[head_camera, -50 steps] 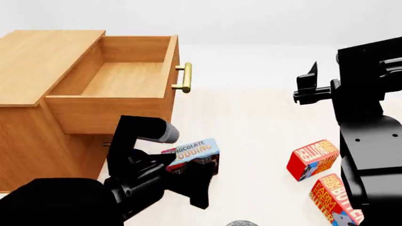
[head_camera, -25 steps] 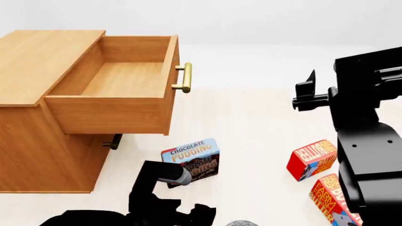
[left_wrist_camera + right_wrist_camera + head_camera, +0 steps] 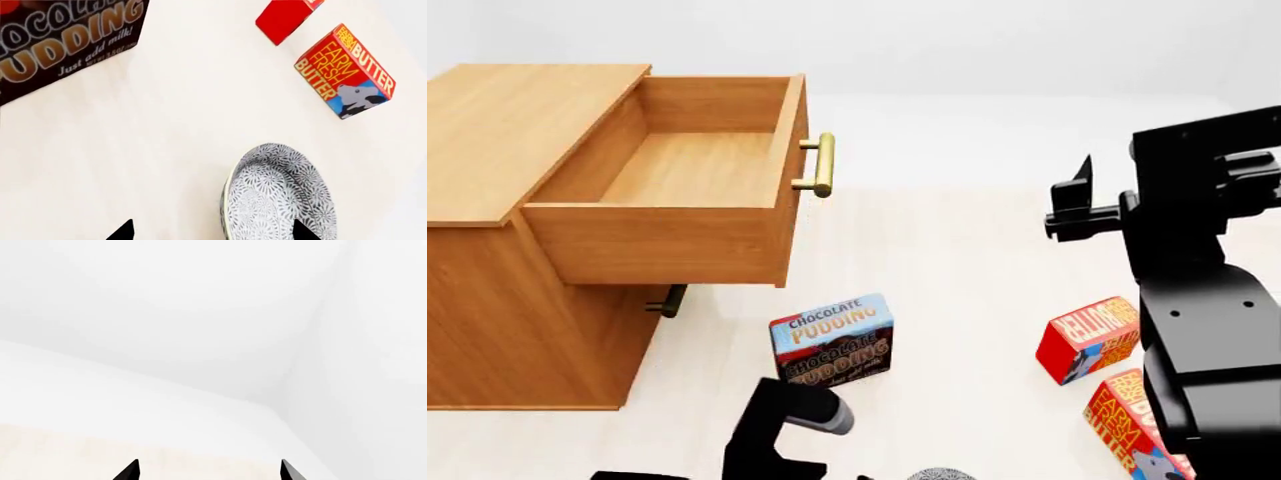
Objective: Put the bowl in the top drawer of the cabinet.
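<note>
Your left gripper (image 3: 210, 232) is spread wide, holding nothing; the round speckled ceramic bowl (image 3: 280, 200) lies between its tips, near the glossy cardboard pudding box (image 3: 63, 42). Right gripper (image 3: 208, 471) open too, empty.

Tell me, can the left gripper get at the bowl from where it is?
Probably yes. In the left wrist view the bowl lies just ahead of the open left gripper, mostly between its fingertips, with only bare floor between; the pudding box sits well aside.

Right arm (image 3: 1201, 300): matte black, blocky housings with small dark screw recesses. Left arm (image 3: 781, 435): black links with one grey cylindrical sleeve beside the pudding box (image 3: 833, 340). Fingers (image 3: 123, 231) are black, tapering to pointed tips.
</note>
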